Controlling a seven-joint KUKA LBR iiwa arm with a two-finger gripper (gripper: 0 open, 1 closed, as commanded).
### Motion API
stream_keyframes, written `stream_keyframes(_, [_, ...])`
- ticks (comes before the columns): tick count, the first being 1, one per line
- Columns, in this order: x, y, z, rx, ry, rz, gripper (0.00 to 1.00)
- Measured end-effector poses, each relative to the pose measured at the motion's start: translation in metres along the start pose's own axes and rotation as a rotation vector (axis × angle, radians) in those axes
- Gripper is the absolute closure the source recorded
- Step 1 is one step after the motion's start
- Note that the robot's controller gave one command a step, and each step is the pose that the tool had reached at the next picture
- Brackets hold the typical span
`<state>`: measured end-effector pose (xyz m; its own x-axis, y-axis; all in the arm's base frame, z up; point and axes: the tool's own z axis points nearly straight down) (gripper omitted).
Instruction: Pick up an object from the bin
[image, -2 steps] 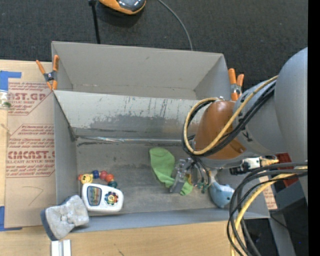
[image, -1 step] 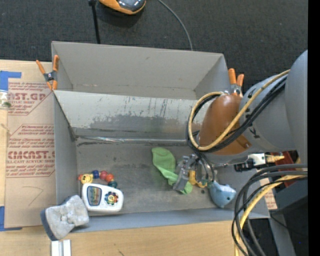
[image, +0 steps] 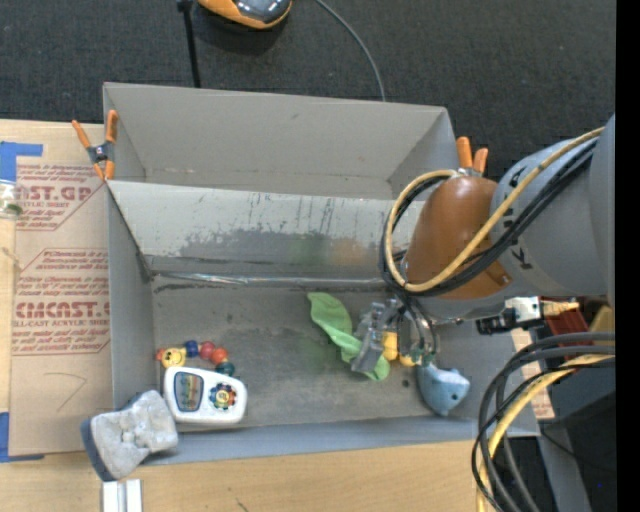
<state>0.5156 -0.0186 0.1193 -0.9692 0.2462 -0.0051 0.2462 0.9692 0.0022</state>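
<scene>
My gripper (image: 371, 343) is low in the bin's right half, down on the right end of a soft green leaf-shaped thing (image: 330, 318) that lies on the floor. A small yellow piece (image: 391, 349) shows right beside the gripper. Just to the right and nearer the front wall lies a blue-grey fish-shaped toy (image: 441, 388), apart from the gripper.
A white toy phone with coloured buttons and beads (image: 204, 390) lies at the front left. A grey sponge-like block (image: 131, 430) rests over the front left corner. The arm with its orange cover and looping cables hangs over the bin's right side.
</scene>
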Motion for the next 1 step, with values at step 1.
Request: stream_keyframes(1, [-0.0038,0.0078,-0.0822,0.001,0.003,-0.017,1.0])
